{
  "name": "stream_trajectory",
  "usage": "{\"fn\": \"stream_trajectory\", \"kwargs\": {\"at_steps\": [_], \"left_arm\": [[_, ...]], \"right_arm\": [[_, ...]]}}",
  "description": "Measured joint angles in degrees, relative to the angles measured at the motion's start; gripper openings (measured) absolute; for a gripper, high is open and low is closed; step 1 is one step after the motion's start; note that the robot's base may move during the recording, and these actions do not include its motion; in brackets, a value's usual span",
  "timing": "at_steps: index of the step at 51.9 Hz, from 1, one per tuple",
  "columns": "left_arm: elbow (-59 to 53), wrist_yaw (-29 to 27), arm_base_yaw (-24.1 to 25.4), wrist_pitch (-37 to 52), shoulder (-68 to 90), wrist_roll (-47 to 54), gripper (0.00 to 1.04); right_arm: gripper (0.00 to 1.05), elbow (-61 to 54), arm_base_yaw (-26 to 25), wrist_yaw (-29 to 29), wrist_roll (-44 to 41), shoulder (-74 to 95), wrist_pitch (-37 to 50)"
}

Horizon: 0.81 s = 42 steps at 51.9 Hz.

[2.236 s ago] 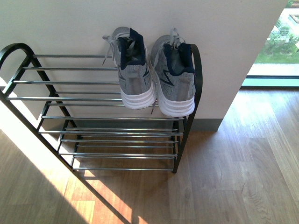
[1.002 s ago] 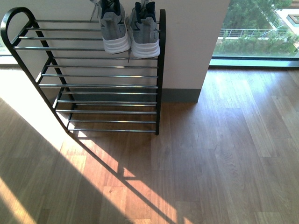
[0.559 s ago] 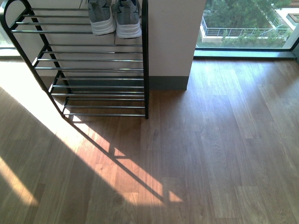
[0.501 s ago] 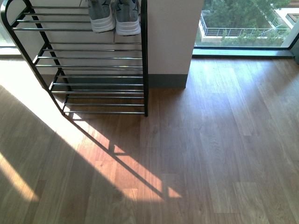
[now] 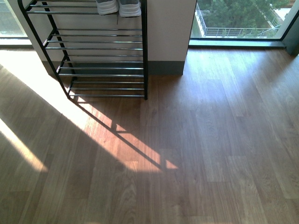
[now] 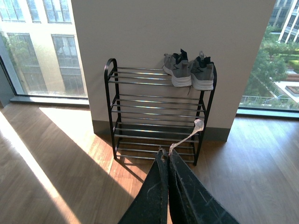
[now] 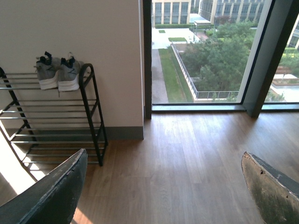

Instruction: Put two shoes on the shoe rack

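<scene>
Two grey sneakers with white soles stand side by side at the right end of the shoe rack's top shelf point(image 6: 140, 77), heels outward: one shoe point(image 6: 176, 70) and the other point(image 6: 202, 74). In the front view only their white heels point(image 5: 117, 7) show at the picture's top, above the rack point(image 5: 100, 49). From the right wrist view the pair point(image 7: 58, 73) sits on the rack point(image 7: 88, 107) far off. My left gripper point(image 6: 166, 156) is shut on nothing, well back from the rack, a pale strip hanging at its tip. My right gripper point(image 7: 163, 170) is open and empty over bare floor.
The rack stands against a cream wall pillar point(image 5: 166, 32) with a grey skirting. Tall windows point(image 7: 205, 51) flank the pillar. Wooden plank floor point(image 5: 196, 140) stretches in front, with a sunlit patch point(image 5: 107, 135) beside the rack's foot.
The front view has drawn back from the rack: the shoes and rack slid up and shrank toward the picture's top, and more floor shows. The shoes stay put on the top shelf.
</scene>
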Motion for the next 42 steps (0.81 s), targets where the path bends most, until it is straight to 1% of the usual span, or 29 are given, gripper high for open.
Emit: {"fn": "stream_trajectory", "kwargs": {"at_steps": [24,25,26,28,32,34,35,36,41,42], "left_arm": [[0.0,0.0,0.0,0.0,0.0,0.0,0.01],[0.0,0.0,0.0,0.0,0.0,0.0,0.03],[0.0,0.0,0.0,0.0,0.0,0.0,0.06],[0.0,0.0,0.0,0.0,0.0,0.0,0.17],[0.0,0.0,0.0,0.0,0.0,0.0,0.35],[0.0,0.0,0.0,0.0,0.0,0.0,0.42],[0.0,0.0,0.0,0.0,0.0,0.0,0.47],[0.0,0.0,0.0,0.0,0.0,0.0,0.49],[0.0,0.0,0.0,0.0,0.0,0.0,0.67],[0.0,0.0,0.0,0.0,0.0,0.0,0.68]], "right_arm": [[0.96,0.0,0.0,0.0,0.0,0.0,0.0],[0.96,0.0,0.0,0.0,0.0,0.0,0.0],[0.96,0.0,0.0,0.0,0.0,0.0,0.0],[0.96,0.0,0.0,0.0,0.0,0.0,0.0],[0.96,0.0,0.0,0.1,0.0,0.0,0.0],[0.96,0.0,0.0,0.0,0.0,0.0,0.0],[0.96,0.0,0.0,0.0,0.0,0.0,0.0],[0.96,0.0,0.0,0.0,0.0,0.0,0.0],[0.96,0.0,0.0,0.0,0.0,0.0,0.0],[0.96,0.0,0.0,0.0,0.0,0.0,0.0]]}}
